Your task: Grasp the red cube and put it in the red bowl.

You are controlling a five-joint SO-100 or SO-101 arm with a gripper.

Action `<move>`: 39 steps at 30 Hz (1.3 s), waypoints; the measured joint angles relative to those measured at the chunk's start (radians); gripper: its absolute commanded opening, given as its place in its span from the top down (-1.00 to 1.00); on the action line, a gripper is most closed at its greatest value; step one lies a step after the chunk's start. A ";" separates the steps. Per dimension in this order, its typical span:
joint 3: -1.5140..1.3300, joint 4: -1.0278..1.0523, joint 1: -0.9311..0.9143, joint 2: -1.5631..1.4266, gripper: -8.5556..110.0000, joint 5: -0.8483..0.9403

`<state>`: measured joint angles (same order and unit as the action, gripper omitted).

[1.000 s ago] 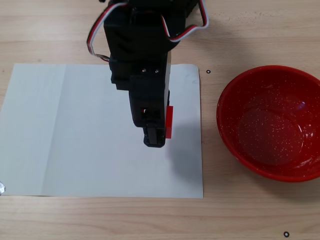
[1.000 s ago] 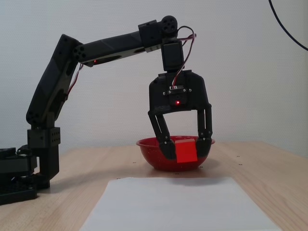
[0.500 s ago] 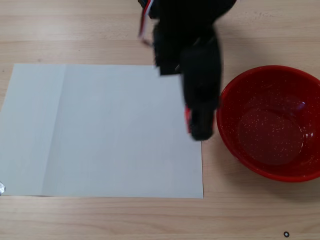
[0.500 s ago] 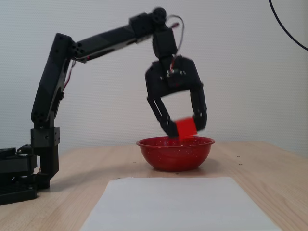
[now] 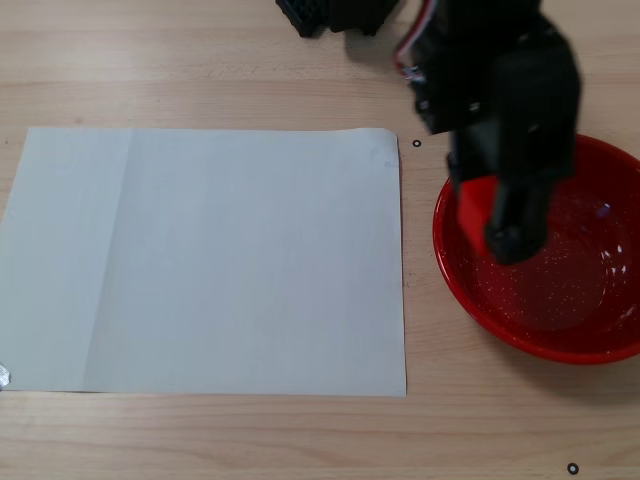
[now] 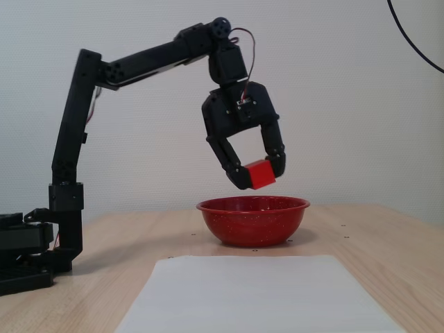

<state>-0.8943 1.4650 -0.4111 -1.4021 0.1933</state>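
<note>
My black gripper (image 6: 260, 176) is shut on the small red cube (image 6: 261, 173) and holds it in the air a little above the red bowl (image 6: 253, 223). In the fixed view from above, the gripper (image 5: 490, 226) hangs over the left part of the red speckled bowl (image 5: 575, 300), and the cube (image 5: 472, 210) shows beside one black finger (image 5: 518, 225). The arm hides part of the bowl's far rim there.
A large white paper sheet (image 5: 210, 260) lies on the wooden table left of the bowl; it also shows in front of the bowl from the side (image 6: 257, 295). The arm's base (image 6: 31, 253) stands at the left, and at the top edge from above (image 5: 335, 12).
</note>
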 measured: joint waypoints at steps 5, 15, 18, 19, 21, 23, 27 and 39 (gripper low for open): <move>-0.063 -0.055 -0.069 -0.063 0.75 0.000; -0.141 -0.101 -0.133 -0.063 0.30 0.000; -0.141 -0.101 -0.144 -0.063 0.32 0.000; -0.141 -0.101 -0.147 -0.063 0.33 0.000; -0.141 -0.101 -0.150 -0.063 0.35 0.000; -0.141 -0.100 -0.149 -0.063 0.38 0.000; -0.141 -0.084 -0.144 -0.063 0.50 0.000; -0.141 -0.044 -0.101 -0.130 0.85 0.035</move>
<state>-1.0354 1.4205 -0.5123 -1.5324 0.2286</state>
